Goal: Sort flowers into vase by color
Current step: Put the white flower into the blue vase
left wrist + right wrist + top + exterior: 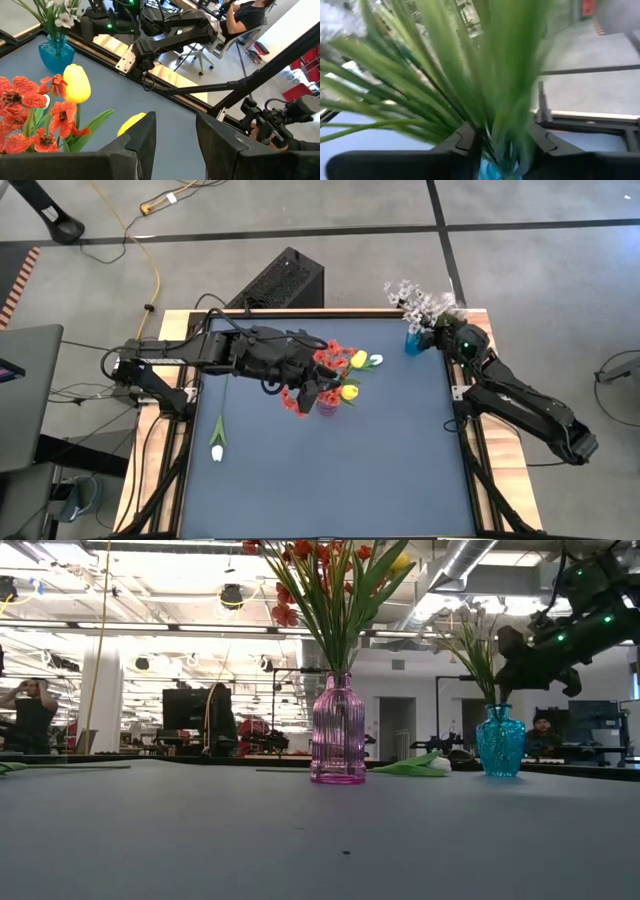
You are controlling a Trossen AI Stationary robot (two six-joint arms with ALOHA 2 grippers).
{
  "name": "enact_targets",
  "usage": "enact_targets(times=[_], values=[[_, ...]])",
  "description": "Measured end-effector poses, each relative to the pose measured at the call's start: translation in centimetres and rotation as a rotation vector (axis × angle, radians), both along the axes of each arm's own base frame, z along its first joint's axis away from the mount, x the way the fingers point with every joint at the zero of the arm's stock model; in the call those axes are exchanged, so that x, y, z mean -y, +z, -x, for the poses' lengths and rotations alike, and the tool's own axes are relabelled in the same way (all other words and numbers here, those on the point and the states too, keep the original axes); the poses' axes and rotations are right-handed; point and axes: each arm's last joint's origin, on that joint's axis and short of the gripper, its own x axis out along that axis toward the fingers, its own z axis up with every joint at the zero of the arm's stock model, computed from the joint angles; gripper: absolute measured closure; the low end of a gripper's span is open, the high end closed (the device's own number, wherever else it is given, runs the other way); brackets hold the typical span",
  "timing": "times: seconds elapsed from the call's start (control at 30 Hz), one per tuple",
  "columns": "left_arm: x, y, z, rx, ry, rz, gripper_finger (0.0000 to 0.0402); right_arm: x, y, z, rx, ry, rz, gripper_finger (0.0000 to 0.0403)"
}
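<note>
A pink vase (338,730) mid-table holds red blossoms (20,95) and yellow tulips (76,82). My left gripper (175,140) hovers open just above and beside this bunch, with nothing between its fingers. At the far right corner a blue vase (500,740) holds sprays of tiny white-lilac blossoms (420,302). My right gripper (502,142) is open at that vase's mouth, its fingers on either side of the green stems (485,90). One white tulip (218,448) lies flat on the table at the left. Another (375,361) lies beside the pink vase. My right gripper comes nearly level from the table's right side, with the sprays' green stems (480,125) between its parted fingers just above the blue vase's mouth (495,172). The stems stand upright in the vase. I cannot tell whether either finger touches them.
A black box (285,280) stands past the table's far edge. A laptop (25,400) sits off the left side. The dark mat's near half (330,490) has free room. A person (545,730) sits in the room behind.
</note>
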Motion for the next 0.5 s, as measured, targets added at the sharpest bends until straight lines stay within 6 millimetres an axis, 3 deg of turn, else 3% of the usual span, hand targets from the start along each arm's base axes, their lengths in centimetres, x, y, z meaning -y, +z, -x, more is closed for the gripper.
enact_targets(times=[0.27,0.5], values=[[0.1,0.0,0.0,-0.001,-0.017,0.007,0.0275,-0.3,-0.5,-0.2,-0.017,0.125,-0.064,0.0217],[0.3,0.0,0.0,-0.001,-0.034,0.007,0.0275,-0.8,0.4,0.1,-0.184,0.193,-0.115,0.018]])
